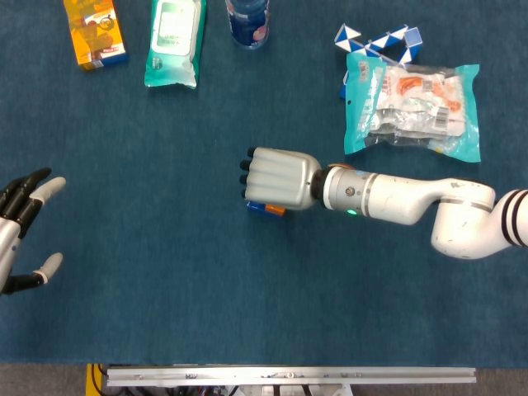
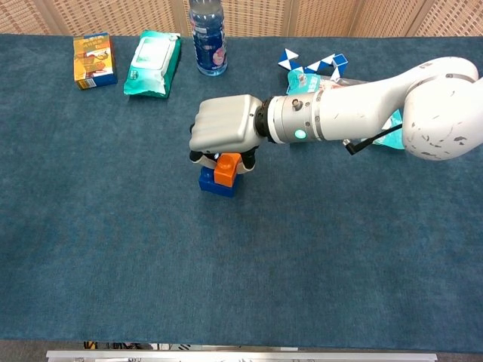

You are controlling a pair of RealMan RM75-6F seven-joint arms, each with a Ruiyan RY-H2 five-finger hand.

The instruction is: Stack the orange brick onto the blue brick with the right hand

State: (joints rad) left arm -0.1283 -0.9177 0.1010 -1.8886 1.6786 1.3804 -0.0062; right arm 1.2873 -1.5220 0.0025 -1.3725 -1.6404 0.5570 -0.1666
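Note:
In the chest view the orange brick (image 2: 226,170) sits on top of the blue brick (image 2: 213,185) in the middle of the blue cloth. My right hand (image 2: 225,130) covers it from above and grips it between pale fingertips. In the head view the same right hand (image 1: 280,177) hides most of both bricks; only a sliver of the orange brick (image 1: 275,209) and the blue brick (image 1: 255,206) shows under its lower edge. My left hand (image 1: 21,223) lies far off at the left edge, fingers spread, holding nothing.
Along the far edge stand an orange box (image 2: 93,60), a green wipes pack (image 2: 152,63) and a water bottle (image 2: 207,36). A blue-white snake puzzle (image 2: 311,62) and a teal snack bag (image 1: 411,109) lie at the back right, beside my right forearm.

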